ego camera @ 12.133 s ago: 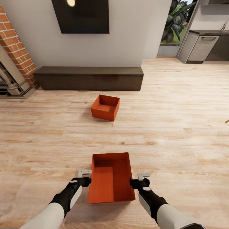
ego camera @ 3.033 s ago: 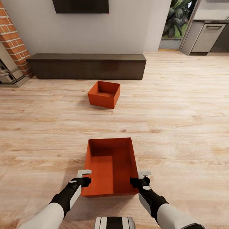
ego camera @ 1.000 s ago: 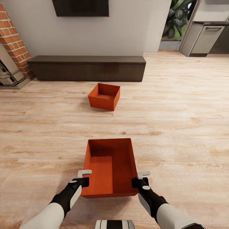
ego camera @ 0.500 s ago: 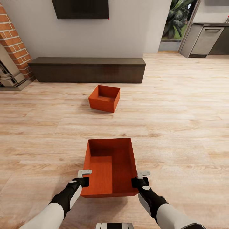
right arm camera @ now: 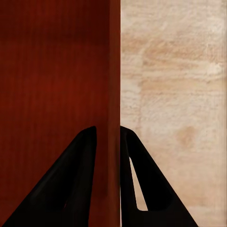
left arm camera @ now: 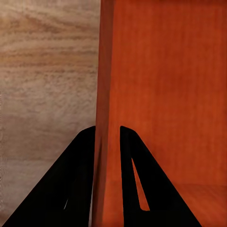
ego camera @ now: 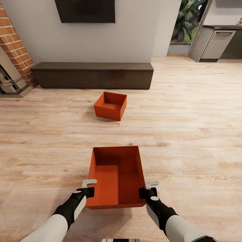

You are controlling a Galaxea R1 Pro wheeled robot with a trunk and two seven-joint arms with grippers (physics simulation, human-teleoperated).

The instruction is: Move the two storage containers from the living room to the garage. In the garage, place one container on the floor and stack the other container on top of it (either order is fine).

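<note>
I hold one orange-red storage container (ego camera: 116,174) in front of me above the living room's wood floor. My left gripper (ego camera: 88,192) is shut on its left wall (left arm camera: 105,94), one finger on each side. My right gripper (ego camera: 145,193) is shut on its right wall (right arm camera: 113,94) in the same way. The second storage container (ego camera: 111,105) sits on the planks farther ahead, in front of the long dark bench (ego camera: 92,75). The garage is out of view.
A black TV (ego camera: 85,10) hangs on the white wall above the bench. A red brick fireplace (ego camera: 15,50) stands at the far left. At the far right a doorway opens toward grey kitchen cabinets (ego camera: 218,42) and a plant. Open plank floor lies on both sides.
The view has drifted back a little, so the bench and far container sit slightly lower in the picture. The held container and both grippers keep their places relative to me.
</note>
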